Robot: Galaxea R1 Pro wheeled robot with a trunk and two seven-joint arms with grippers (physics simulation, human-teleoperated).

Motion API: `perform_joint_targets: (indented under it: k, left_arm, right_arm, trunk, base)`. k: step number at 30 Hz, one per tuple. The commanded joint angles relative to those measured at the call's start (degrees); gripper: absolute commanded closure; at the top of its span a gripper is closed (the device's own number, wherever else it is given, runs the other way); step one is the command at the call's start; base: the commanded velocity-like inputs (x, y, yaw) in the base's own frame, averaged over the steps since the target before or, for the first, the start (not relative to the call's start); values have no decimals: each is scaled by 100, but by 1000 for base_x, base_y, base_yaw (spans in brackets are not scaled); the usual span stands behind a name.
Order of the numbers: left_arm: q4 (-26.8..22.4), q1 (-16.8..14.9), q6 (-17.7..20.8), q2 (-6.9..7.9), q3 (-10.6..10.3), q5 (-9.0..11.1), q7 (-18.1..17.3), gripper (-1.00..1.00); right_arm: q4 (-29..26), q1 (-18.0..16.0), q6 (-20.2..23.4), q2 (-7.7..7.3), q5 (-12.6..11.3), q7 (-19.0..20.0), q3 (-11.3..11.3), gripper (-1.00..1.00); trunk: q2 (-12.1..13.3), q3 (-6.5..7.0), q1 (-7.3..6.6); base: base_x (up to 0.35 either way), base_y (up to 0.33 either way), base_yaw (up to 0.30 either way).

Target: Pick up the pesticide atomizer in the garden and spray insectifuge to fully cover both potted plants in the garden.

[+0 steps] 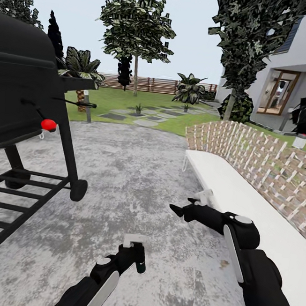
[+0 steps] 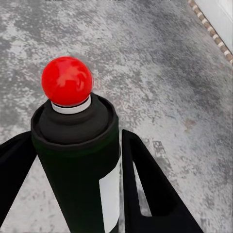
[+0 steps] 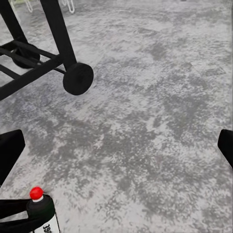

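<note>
Item 1, pesticide atomizer (image 2: 77, 160): black body, red ball tip, white label strip. Location: pinched between the 2 black fingers (image 2: 150, 194) of the left gripper (image 1: 135, 257), low in the head view's foreground, above the gravel patio (image 1: 137, 170). In the head view the green base shows at the lower end. The right wrist view catches it too, red tip (image 3: 36, 193) uppermost, with part of a printed label.

Item 2, right gripper (image 1: 177, 210): fingers spread wide apart, nothing between them; the right wrist view shows 1 fingertip (image 3: 9, 150) at each side edge with bare gravel between. Arm extends forward beside the bench.

Item 3, potted plant (image 1: 138, 108): 1 small green rosette, far off on the lawn (image 1: 130, 99) among flat stepping stones (image 1: 146, 122). Detail too small to tell at this distance.

Item 4, black barbecue grill (image 1: 22, 92): stands on the patio to the left, lidded, red knob on the front, slatted lower shelf, 2 wheels (image 3: 78, 78) resting on the gravel.

Item 5, bench (image 1: 242, 195): white seat, pale woven back, on the right side of the patio.

Item 6, surroundings: trees (image 1: 138, 24), palm-like shrubs, brown slatted fence (image 1: 155, 84) at the far end, white house (image 1: 293, 73) with a wood-framed door at right.
</note>
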Motion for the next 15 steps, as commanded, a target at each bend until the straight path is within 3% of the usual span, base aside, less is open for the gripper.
perform_joint_targets:
  k: [1, 7, 15]
  left_arm:
    - [6, -4, 17, 3, -15, 59, 48, 100]
    - [28, -4, 17, 1, -17, 55, 44, 100]
    - [31, -4, -109, 5, -12, 24, 53, 100]
  right_arm:
    - [-7, -5, 16, -3, -5, 5, 1, -100]
    - [-59, 2, -14, -3, -5, 2, -3, -100]
    - [-109, 1, -11, -3, -5, 1, -3, -100]
  trunk:
    - [-2, -6, 2]
    - [-2, -6, 2]
    - [-2, -6, 2]
  base:
    - [306, 154, 0]
    - [317, 106, 0]
    - [337, 13, 0]
